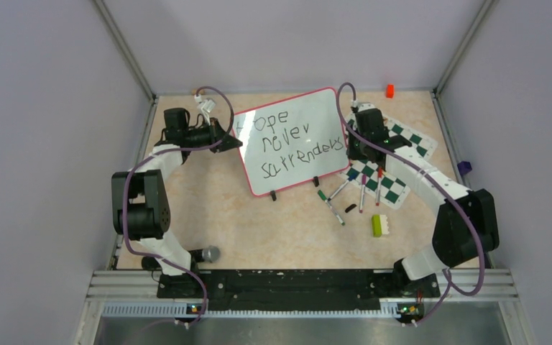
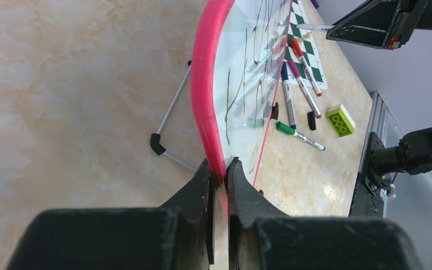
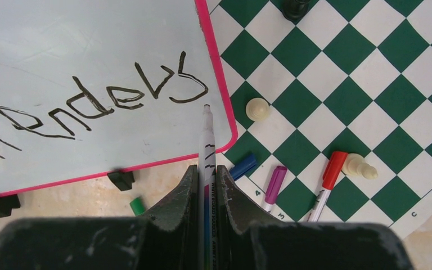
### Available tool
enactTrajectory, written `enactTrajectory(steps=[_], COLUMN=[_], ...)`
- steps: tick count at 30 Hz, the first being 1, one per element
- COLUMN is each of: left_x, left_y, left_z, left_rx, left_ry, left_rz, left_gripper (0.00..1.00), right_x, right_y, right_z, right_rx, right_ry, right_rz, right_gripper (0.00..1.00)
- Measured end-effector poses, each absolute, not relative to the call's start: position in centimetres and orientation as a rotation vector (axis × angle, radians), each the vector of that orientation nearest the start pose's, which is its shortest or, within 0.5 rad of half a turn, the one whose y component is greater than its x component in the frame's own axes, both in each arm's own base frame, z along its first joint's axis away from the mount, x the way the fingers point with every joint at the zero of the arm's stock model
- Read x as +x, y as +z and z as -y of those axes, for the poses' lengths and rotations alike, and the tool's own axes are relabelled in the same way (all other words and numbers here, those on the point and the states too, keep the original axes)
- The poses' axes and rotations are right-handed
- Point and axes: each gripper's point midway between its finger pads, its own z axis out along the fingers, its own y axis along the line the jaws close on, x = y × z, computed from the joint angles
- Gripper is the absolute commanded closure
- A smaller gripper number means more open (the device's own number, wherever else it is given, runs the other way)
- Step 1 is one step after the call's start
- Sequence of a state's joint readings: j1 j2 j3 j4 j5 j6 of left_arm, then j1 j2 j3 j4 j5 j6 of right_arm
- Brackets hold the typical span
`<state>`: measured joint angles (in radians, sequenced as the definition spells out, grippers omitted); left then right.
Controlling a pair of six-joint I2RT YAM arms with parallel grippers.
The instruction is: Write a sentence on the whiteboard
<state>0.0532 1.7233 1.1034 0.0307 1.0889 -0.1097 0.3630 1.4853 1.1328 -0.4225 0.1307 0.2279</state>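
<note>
1. Whiteboard (image 1: pixel 316 108) sits propped on the table (image 1: pixel 208 215), left jaws pinching its pink rim (image 2: pixel 202 84).
2. Right jaws grip the marker (image 3: pixel 206 140), tip by the sentence (image 1: pixel 287 142)'s last "s".
3. I'd lift straight off, no smudging.

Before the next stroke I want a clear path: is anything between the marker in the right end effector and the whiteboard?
Nothing visible. The right end effector holds the marker with its tip already over the whiteboard, beside the last letter of the sentence, with only bare board under it.
</note>
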Motion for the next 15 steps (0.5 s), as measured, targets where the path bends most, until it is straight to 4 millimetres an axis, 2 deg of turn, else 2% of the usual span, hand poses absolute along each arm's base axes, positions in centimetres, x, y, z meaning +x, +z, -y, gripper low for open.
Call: enactTrajectory(steps=[15], left_x=[40.5], left_y=[16.2], left_z=[13.6], left_rx=[0.462], left_ry=[-1.189], left_rz=[-1.962], left_gripper=[1.00], right_x=[38.2], right_y=[12.7], right_z=[-12.9], right_rx=[-0.094], right_ry=[0.119], right_rz=[-2.372], right_gripper=[1.00])
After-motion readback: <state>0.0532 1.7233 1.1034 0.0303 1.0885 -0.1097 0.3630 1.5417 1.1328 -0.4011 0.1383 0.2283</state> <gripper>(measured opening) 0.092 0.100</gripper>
